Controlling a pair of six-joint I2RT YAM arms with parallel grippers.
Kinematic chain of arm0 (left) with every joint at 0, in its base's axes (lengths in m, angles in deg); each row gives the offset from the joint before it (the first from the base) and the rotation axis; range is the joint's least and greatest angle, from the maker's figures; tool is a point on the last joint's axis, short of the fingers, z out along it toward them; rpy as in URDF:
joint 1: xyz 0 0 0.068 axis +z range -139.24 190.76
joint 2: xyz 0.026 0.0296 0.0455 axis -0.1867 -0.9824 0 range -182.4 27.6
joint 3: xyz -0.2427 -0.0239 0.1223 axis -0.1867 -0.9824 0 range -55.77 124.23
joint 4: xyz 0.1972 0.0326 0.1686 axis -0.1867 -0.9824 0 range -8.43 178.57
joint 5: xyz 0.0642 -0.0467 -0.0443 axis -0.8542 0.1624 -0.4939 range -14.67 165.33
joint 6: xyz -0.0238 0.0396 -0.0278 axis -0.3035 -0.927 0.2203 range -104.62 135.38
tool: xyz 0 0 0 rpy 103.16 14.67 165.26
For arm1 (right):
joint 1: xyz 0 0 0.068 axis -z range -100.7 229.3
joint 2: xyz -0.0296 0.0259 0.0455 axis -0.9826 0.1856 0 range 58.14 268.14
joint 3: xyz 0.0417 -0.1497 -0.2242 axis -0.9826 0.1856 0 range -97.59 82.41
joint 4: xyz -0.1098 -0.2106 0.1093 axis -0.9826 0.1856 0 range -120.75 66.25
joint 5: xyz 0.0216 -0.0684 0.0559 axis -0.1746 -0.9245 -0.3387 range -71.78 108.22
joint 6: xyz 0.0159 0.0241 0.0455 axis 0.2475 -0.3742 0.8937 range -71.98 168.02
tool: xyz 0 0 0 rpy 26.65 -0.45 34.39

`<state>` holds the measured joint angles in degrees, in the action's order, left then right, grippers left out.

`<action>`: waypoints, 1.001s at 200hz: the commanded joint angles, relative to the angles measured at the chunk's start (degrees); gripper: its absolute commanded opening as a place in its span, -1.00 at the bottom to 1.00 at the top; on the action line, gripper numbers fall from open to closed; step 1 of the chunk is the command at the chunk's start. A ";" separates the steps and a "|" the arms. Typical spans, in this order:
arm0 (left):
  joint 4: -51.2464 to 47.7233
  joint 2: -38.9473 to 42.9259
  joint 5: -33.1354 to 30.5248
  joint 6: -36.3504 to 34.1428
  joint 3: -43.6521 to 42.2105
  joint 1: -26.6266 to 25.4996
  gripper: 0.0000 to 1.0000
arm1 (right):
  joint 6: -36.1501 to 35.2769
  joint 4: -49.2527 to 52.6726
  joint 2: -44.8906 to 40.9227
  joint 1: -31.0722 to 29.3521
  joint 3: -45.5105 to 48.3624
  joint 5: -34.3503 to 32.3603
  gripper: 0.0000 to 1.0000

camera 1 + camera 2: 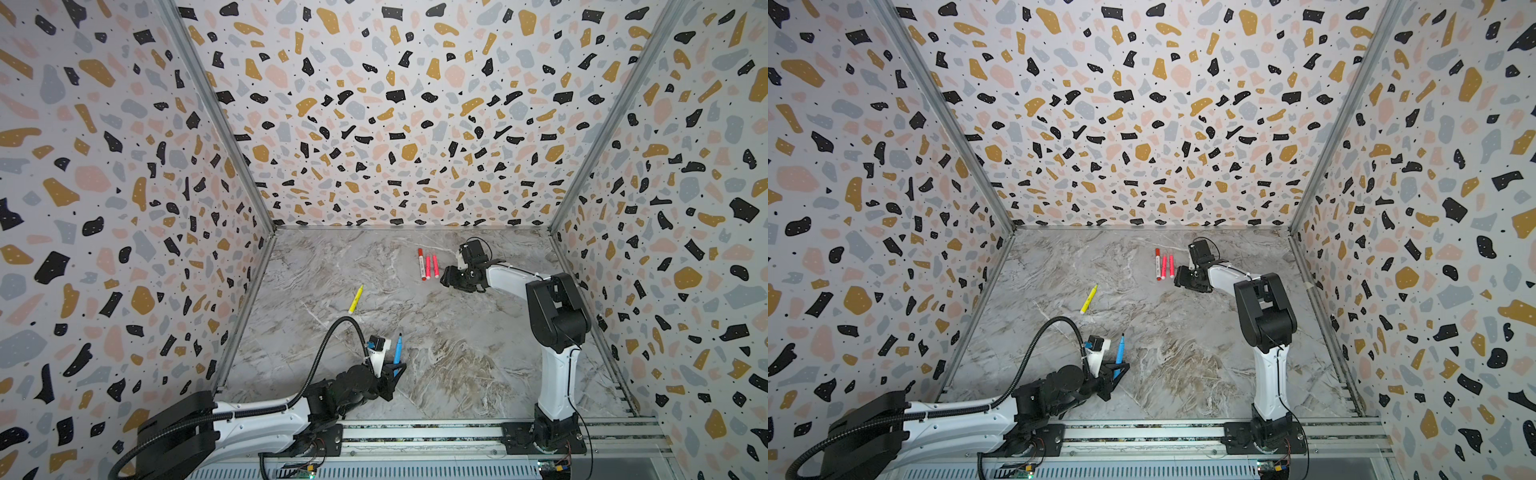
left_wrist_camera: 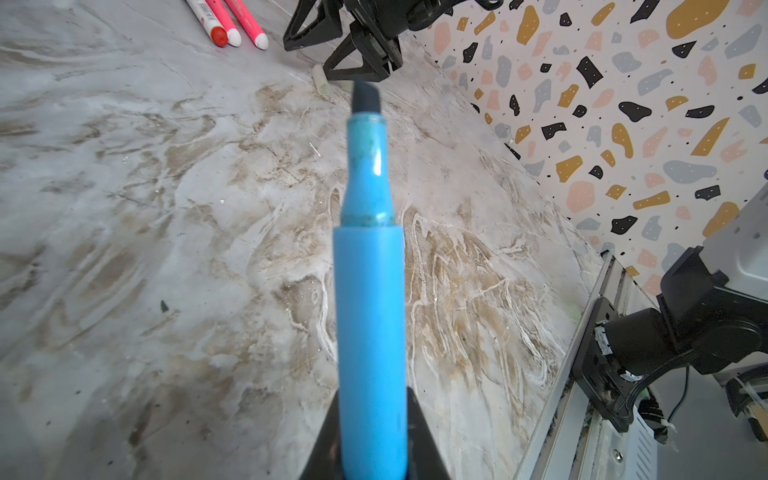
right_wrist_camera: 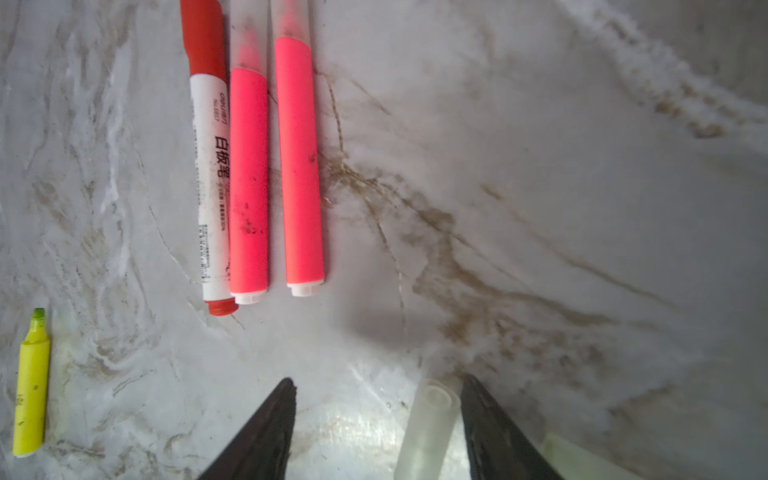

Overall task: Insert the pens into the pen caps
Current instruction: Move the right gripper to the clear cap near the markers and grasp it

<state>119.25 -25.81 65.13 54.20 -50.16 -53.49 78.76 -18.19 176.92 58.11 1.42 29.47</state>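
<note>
Left gripper [image 1: 395, 370] clamped on blue pen [image 1: 397, 351], table [image 1: 457, 353] front-left; axis front-to-back, bare nib toward back edge. Right gripper [image 3: 376, 386] open, straddling clear cap [image 3: 430, 419] near back edge, against one finger.

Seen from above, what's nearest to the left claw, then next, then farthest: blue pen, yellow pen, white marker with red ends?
1. blue pen: clamped in the left gripper itself.
2. yellow pen: farther back, to its left.
3. white marker: farthest back, right of centre.
</note>
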 commanded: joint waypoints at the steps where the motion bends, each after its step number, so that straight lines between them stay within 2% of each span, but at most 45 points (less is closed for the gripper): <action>1: 0.36 1.02 -1.64 0.28 -0.59 -0.18 -1.00 | -2.26 5.76 1.17 -1.54 -2.38 -3.90 0.23; 39: -0.27 1.91 -2.12 0.42 -0.94 -0.18 -1.00 | -5.04 8.99 1.50 -3.39 -2.68 -11.95 0.05; 66: -0.48 2.08 -2.25 0.32 -0.78 -0.18 -1.00 | -6.82 10.90 2.32 -3.73 -3.46 -16.44 -0.22; 131: -1.73 2.76 -2.46 0.10 -0.16 -0.18 -1.00 | -11.38 16.00 5.95 -5.69 -7.12 -21.20 -0.64; 162: -2.96 3.73 -2.89 -0.24 0.10 -0.18 -1.00 | -11.96 16.03 4.96 -6.36 -6.34 -19.87 -0.86; 180: -3.50 4.37 -3.15 -0.35 0.14 -0.18 -1.00 | -12.51 14.79 1.81 -6.92 -4.83 -17.76 -0.88; 200: -3.47 4.72 -3.51 -0.51 0.13 -0.18 -1.00 | -13.01 10.24 -4.58 -7.29 -0.69 -11.52 -0.88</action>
<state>115.49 -21.94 63.21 54.18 -50.51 -53.49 67.15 -8.71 179.37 51.69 -3.74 11.22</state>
